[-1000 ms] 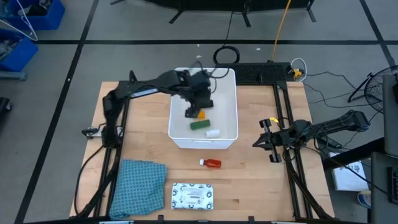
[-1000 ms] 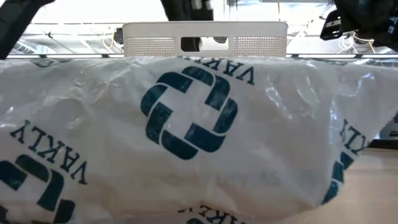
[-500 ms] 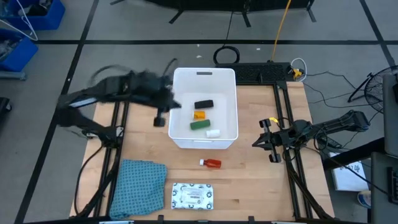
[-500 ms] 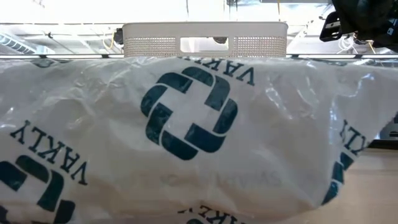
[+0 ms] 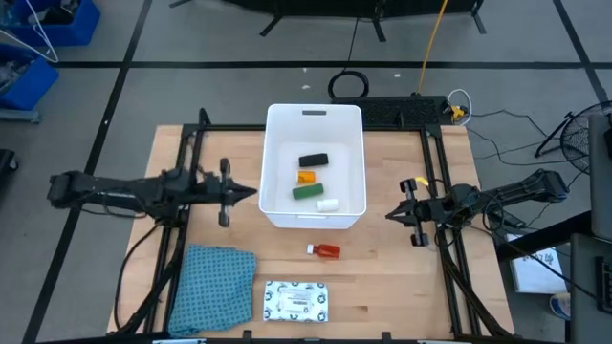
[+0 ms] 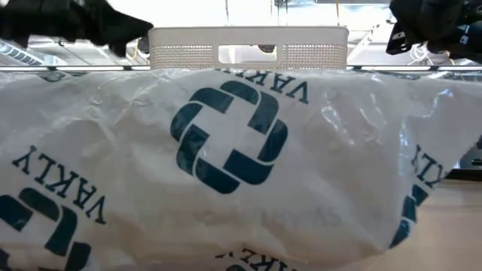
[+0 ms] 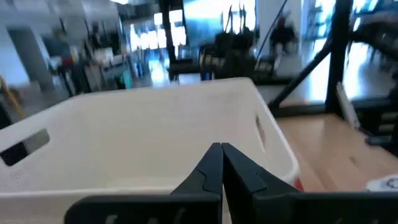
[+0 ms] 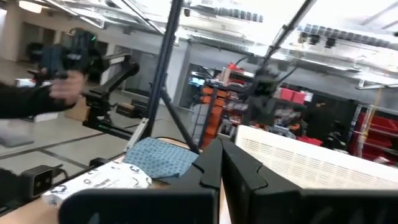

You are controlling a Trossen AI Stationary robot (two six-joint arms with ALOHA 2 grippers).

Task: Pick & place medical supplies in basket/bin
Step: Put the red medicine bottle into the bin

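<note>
The white bin [image 5: 316,215] stands mid-table. In it lie a black oblong [image 5: 314,160], an orange piece [image 5: 306,177], a green oblong [image 5: 307,192] and a tiny white piece [image 5: 328,204]. An orange-red piece [image 5: 325,250] lies on the table in front of the bin. A flat white packet [image 5: 296,300] with dark print lies near the front edge and fills the low view [image 6: 233,165]. My left gripper [image 5: 253,194] is shut just left of the bin, pointing at its wall [image 7: 155,143]. My right gripper [image 5: 390,216] is shut to the bin's right.
A teal-blue cloth [image 5: 212,289] lies at the front left beside the packet. Black frame rails [image 5: 435,191] run along both sides of the wooden table [image 5: 382,287]. Bare wood shows between the bin and each gripper. Cables lie behind the far edge.
My left gripper has swung out from above the bin toward the table's left edge and risen beside the bin's left wall, pointing at it. The black oblong, which was under the gripper, now lies uncovered in the bin.
</note>
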